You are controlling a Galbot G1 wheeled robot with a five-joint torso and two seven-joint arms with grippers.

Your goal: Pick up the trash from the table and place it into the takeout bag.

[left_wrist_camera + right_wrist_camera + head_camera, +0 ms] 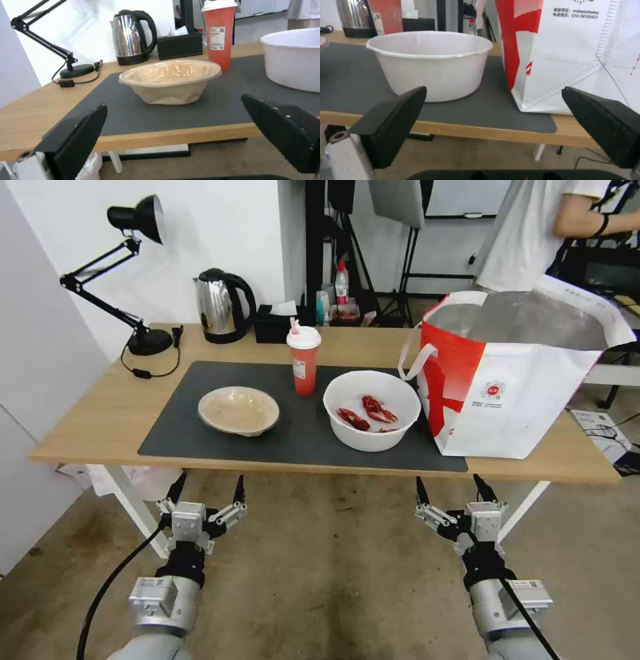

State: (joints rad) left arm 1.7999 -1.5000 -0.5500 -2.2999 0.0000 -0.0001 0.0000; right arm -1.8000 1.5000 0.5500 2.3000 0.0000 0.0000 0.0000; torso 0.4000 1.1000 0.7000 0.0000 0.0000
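Observation:
On the dark mat of the table (100, 413) stand a shallow beige bowl (238, 410) (170, 80), a red cup with white lid and straw (304, 359) (218, 32) behind it, and a deep white bowl (371, 409) (430, 62) (295, 57) holding red crayfish shells (369, 413). The takeout bag (527, 373) (573, 55), white with a red panel, stands open at the table's right end beside the white bowl. My left gripper (207, 492) (176, 130) is open in front of the table's front edge, facing the beige bowl. My right gripper (450, 488) (495, 127) is open too, in front of the edge, facing the white bowl and the bag.
A steel kettle (220, 305) (131, 40), a black tissue box (273, 325) (180, 45) and a black desk lamp (127, 267) stand along the table's back. White table legs (133, 507) flank the grippers. A person stands behind the bag. Bare floor lies in front.

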